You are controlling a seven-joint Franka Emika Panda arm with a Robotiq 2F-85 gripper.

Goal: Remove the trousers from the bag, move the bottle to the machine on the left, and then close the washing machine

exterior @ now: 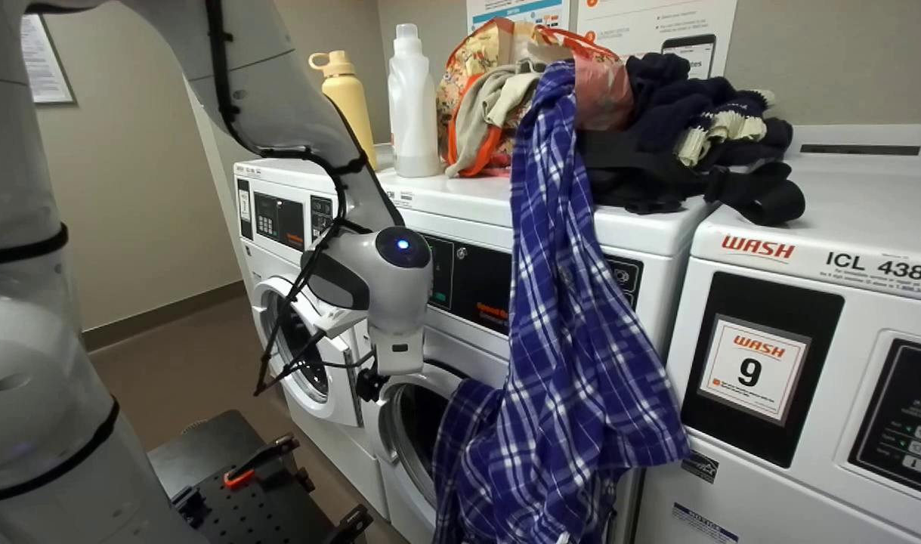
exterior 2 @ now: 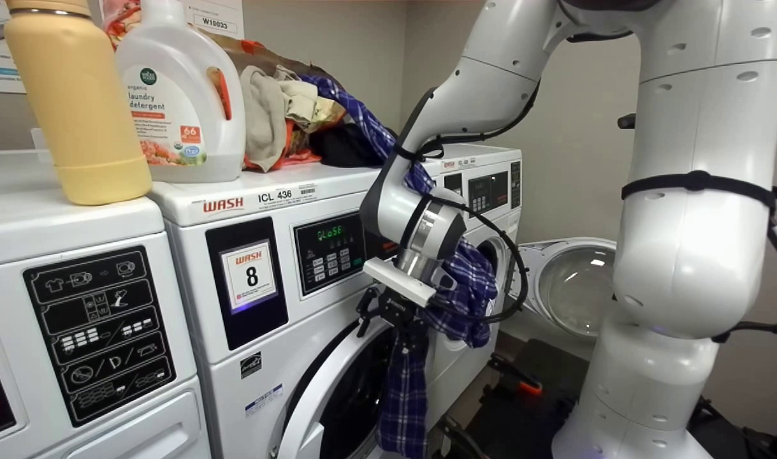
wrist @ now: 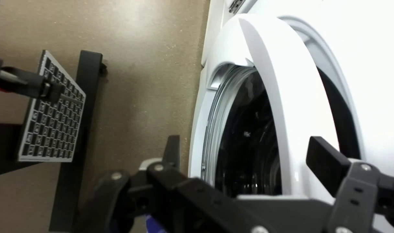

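Observation:
Blue plaid trousers (exterior: 558,302) hang from the floral bag (exterior: 471,64) down the machine front; they also show behind and below my gripper in an exterior view (exterior 2: 404,389). The yellow bottle (exterior 2: 76,108) and a white detergent bottle (exterior 2: 181,127) stand upright on the machine tops. Washing machine 8 (exterior 2: 235,376) has its round door (exterior 2: 305,408) ajar. My gripper (exterior 2: 385,328) is open and empty at the door's upper part. In the wrist view, the gripper's fingers (wrist: 245,150) are spread wide; one overlaps the white door rim (wrist: 300,94). Contact cannot be told.
Dark clothes (exterior: 656,113) lie on the machine top beside the bag. Another machine's door (exterior 2: 576,287) stands open near the arm base. A black stand with clamps (exterior: 248,491) is below the arm. Machine 9 (exterior: 770,483) adjoins the trousers.

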